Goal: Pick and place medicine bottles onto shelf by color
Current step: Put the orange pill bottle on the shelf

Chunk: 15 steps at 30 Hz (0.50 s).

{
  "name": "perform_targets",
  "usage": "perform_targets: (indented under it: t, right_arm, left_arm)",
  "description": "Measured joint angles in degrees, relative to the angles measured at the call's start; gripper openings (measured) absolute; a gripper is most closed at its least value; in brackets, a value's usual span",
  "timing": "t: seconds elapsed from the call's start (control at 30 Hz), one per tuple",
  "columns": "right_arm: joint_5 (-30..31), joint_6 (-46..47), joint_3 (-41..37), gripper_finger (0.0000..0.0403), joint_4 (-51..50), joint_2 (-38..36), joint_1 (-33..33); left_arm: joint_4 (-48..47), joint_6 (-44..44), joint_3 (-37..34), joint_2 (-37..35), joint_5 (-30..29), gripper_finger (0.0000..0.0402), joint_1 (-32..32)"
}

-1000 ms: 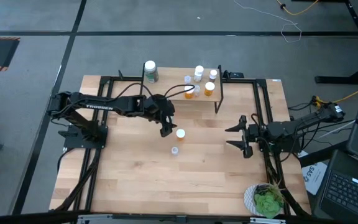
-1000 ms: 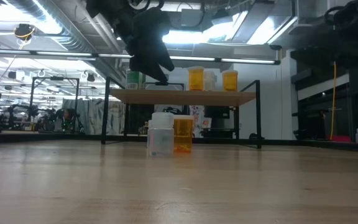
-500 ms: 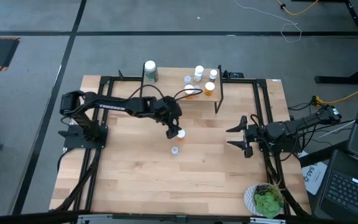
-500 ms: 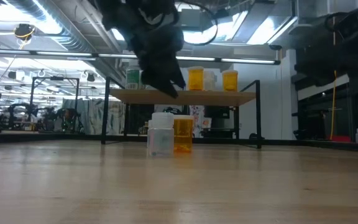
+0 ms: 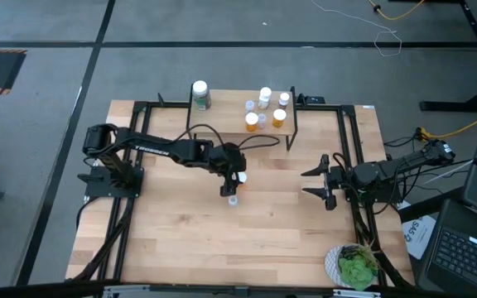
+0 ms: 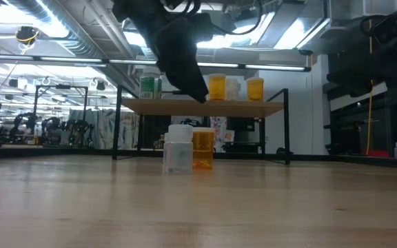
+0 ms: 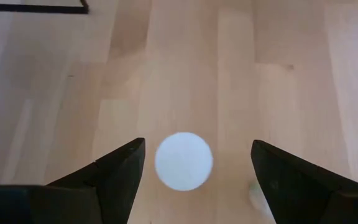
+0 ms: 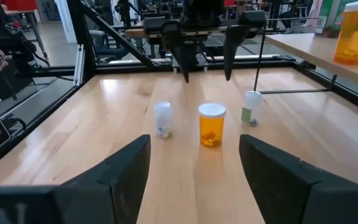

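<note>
Orange-bodied, white-capped bottle standing upright on the bare tabletop near its centre, long axis vertical, just beside a small clear bottle toward 7 o'clock in the high view. Light-wood shelf on black legs at the table's 12 o'clock edge, already carrying two orange bottles and some small white and clear ones; larger white-capped bottle with greenish label at the shelf's 10 o'clock corner. Left gripper poised directly above the two loose bottles, fingers spread wide, nothing held. In the left wrist view, round white cap centred between the two dark fingers, untouched on either side; whether that cap belongs to the orange bottle or the clear one not settled from the pictures. In the low view, left gripper well above the bottle tops, clear bottle and orange bottle side by side below. Likely next move: straight descent from above, then closing across the bottle's width. Risk: a finger nudging the neighbouring bottle. Right gripper waiting at the table's 3 o'clock side, fingers apart and empty, well apart from the bottles; left arm clearly the nearer.
</note>
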Motion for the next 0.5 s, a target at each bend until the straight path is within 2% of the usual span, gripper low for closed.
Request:
perform_targets:
  t: [0.5]
  right_arm:
    - [0.00,0.33,0.02,0.0248,-0.52,0.00,0.00]
  left_arm:
    - [0.22,-1.53,-0.02,2.59,-2.99,0.0289,-0.21]
